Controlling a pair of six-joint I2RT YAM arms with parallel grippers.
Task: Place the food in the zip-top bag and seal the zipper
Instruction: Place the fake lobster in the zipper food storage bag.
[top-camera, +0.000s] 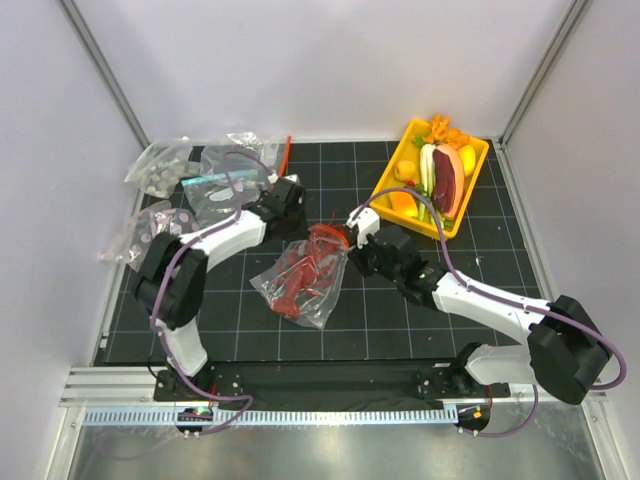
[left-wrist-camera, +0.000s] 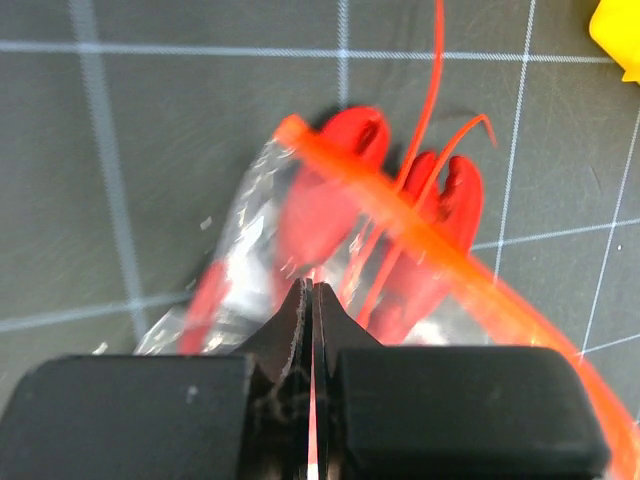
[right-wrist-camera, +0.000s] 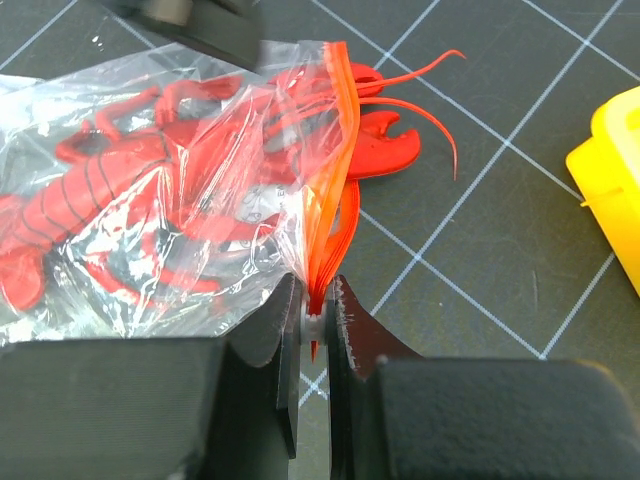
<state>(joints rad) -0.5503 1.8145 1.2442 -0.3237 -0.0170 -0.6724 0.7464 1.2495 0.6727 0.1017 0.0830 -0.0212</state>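
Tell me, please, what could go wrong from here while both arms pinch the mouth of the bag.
1. The claws and antennae of the lobster stick out past the zipper, so pressing it shut may jam on them or leave a gap.
2. The right fingers pinch only one end of the strip; the thin film might slip or tear under a pull.
3. Fruit pieces lie in the yellow tray; sealing now would leave them out.

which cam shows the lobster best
Right wrist: the lobster is sharp and close, its body inside the bag, claws and feelers poking out past the zipper. The top view shows it whole but small. The left wrist shows only blurred claws by the zipper.
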